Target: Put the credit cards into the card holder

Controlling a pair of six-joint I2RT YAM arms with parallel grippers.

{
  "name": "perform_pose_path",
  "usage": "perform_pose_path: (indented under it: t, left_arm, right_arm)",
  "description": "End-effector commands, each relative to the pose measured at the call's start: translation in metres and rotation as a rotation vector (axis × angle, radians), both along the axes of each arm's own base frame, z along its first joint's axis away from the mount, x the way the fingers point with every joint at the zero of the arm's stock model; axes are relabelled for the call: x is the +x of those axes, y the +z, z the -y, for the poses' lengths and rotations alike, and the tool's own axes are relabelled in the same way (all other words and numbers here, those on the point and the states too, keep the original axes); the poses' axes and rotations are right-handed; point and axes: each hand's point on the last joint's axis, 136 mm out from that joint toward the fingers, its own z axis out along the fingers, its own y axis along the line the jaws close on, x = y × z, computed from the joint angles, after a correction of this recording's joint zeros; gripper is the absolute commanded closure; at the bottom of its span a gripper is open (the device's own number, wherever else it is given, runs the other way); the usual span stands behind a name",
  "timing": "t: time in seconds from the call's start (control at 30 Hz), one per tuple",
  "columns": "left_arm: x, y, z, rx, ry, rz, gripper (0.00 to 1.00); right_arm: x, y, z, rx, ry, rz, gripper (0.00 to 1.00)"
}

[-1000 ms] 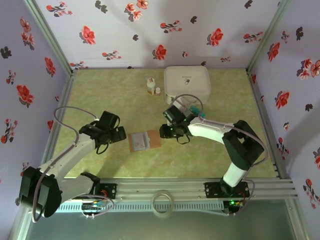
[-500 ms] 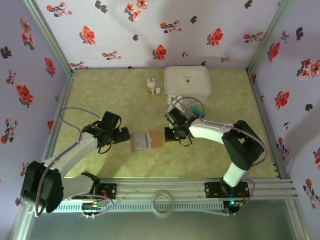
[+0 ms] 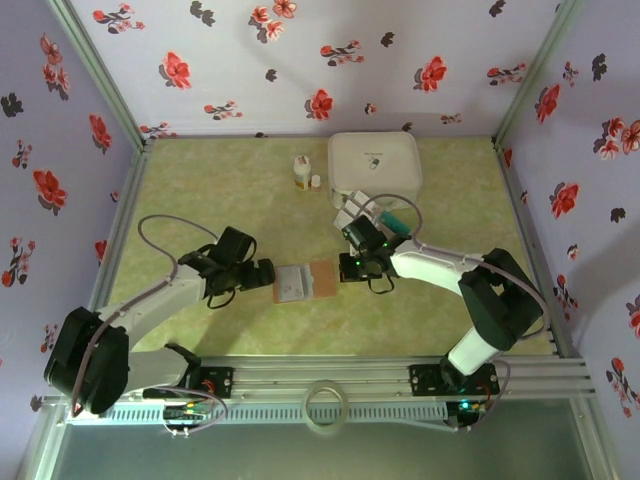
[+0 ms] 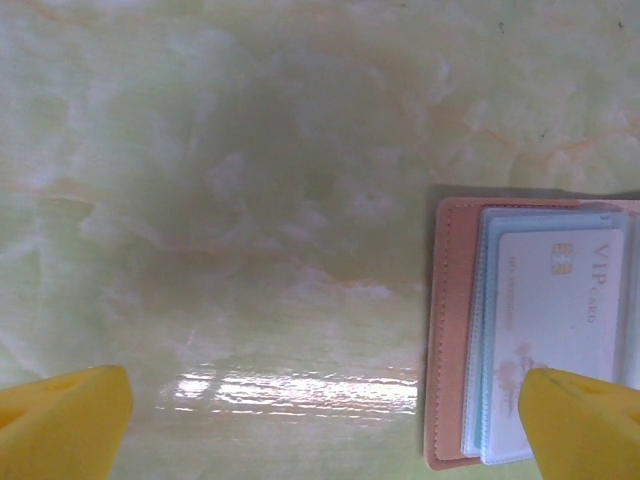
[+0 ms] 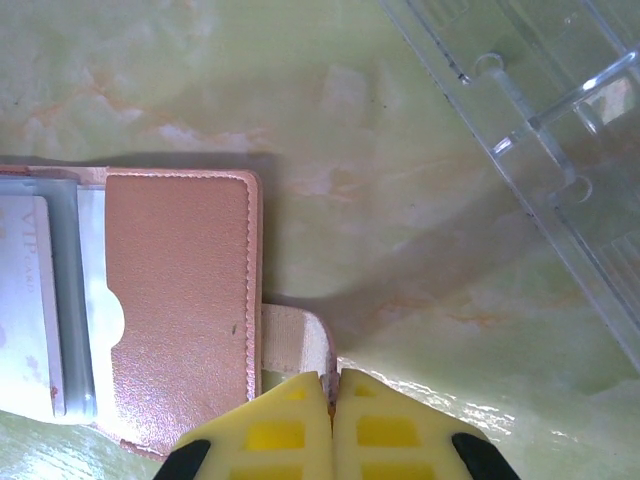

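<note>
Left end effector (image 3: 265,272): spread wide with nothing between the fingers. Over the last second it has travelled right and now sits just at the card holder's left edge. In its wrist view (image 4: 320,425) one fingertip (image 4: 585,415) overlaps the holder's near corner.

Card holder (image 3: 310,280): lies open on the surface (image 3: 220,190) between my two end effectors, sleeves facing up. It has slid a little to the right since a second ago.

Card already in: one white VIP card (image 4: 555,310) sits in a clear sleeve of the holder (image 4: 448,350).

Right end effector (image 3: 345,268): it has just closed and is now pressed together. Its wrist view (image 5: 335,400) shows the closure tab (image 5: 295,340) of the holder (image 5: 180,300) running into the seam between the fingers, so I read it as pinching that tab.

Loose credit cards (image 3: 345,214): what I take for the rest lie behind the right arm, by the clear plastic tray (image 5: 540,130) and near the white box (image 3: 374,165).

Meaning for the task: I judge the holder is now anchored at the right by its tab, and the left side has come in to help steady it. Most cards remain outside, so this is early work.

Risk: the tab is a thin purchase, and a pull could drag the holder rather than steady it.
</note>
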Motion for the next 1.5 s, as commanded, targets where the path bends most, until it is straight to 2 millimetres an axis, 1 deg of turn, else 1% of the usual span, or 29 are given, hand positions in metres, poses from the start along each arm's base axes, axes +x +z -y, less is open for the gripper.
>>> perform_pose_path:
  t: [0.0,0.2,0.3,0.4,0.53,0.77,1.23,1.37,1.47]
  left_arm:
    - [-0.001,-0.008,0.008,-0.016,0.006,-0.012,0.00]
    - [0.004,-0.012,0.033,-0.056,-0.036,-0.008,0.00]
    - [0.005,-0.015,0.045,-0.067,-0.062,-0.013,0.00]
    - [0.004,-0.017,0.054,-0.075,-0.084,-0.012,0.00]
    - [0.002,-0.019,0.061,-0.089,-0.099,-0.006,0.00]
    - [0.000,-0.021,0.067,-0.110,-0.109,0.000,0.00]
    - [-0.002,-0.028,0.073,-0.120,-0.123,-0.012,0.00]
    - [-0.003,-0.029,0.072,-0.114,-0.125,-0.014,0.00]
    - [-0.004,-0.030,0.063,-0.075,-0.106,-0.016,0.00]
  right_arm:
    - [-0.002,-0.004,0.001,0.001,0.003,-0.010,1.00]
    - [-0.004,-0.008,0.000,0.027,-0.010,-0.022,1.00]
    - [-0.008,-0.009,-0.005,0.055,-0.012,-0.035,1.00]
    - [-0.011,-0.007,-0.010,0.068,-0.006,-0.031,1.00]
    - [-0.014,-0.007,-0.015,0.074,0.002,-0.030,1.00]
    - [-0.018,-0.011,-0.023,0.076,0.018,-0.037,1.00]
    - [-0.020,-0.013,-0.026,0.070,0.023,-0.038,1.00]
    - [-0.020,-0.013,-0.027,0.068,0.024,-0.039,1.00]
    - [-0.020,-0.012,-0.027,0.067,0.024,-0.037,1.00]
